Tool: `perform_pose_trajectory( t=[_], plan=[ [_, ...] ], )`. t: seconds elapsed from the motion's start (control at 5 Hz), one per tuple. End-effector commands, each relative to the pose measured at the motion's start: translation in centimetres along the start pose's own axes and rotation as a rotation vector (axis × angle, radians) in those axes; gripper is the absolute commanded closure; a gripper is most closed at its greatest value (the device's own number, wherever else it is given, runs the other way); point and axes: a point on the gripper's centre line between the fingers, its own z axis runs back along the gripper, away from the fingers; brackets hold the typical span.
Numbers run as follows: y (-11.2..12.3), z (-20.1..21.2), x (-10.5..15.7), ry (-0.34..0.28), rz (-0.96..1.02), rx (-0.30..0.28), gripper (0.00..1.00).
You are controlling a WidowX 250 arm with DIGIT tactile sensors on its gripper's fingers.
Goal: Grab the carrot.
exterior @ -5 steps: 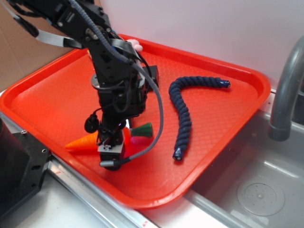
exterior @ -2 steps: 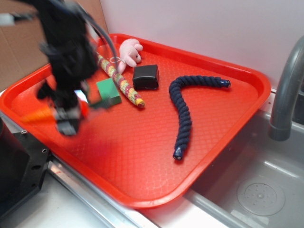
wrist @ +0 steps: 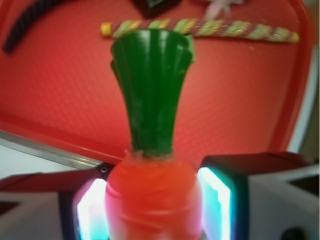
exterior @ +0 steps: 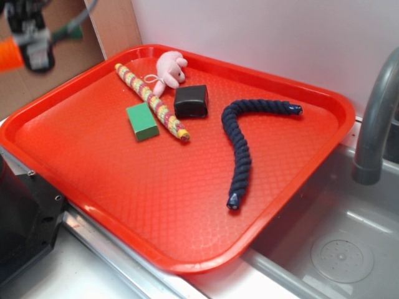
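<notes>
Lifted up and away from the red tray (exterior: 299, 180) now, gripper (wrist: 152, 200) pinching the carrot (wrist: 150, 195) tight, so grabbing looks done.

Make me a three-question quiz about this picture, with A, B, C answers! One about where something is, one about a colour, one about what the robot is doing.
1. Where is the green block?
A. in the sink
B. on the red tray
C. on the pink plush toy

2. What colour is the carrot stem?
A. green
B. blue
C. pink

3. What are the gripper jaws doing?
A. open, holding nothing
B. squeezing the rope
C. shut on the carrot

Answers: 1 B, it lies on the tray by the striped stick. 2 A, the wrist view shows green. 3 C, both jaws press the carrot's orange body.
</notes>
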Motion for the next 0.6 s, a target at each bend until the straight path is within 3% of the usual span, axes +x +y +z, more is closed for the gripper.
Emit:
perform_pose_trajectory(
  t=[0.0, 0.4],
  plan=[
    [-1.2, 7.5, 0.8, -0.039, 0.104, 0.001, 1.00],
    [-2.0, 8.4, 0.6, -0.102, 0.083, 0.071, 1.00]
  ],
)
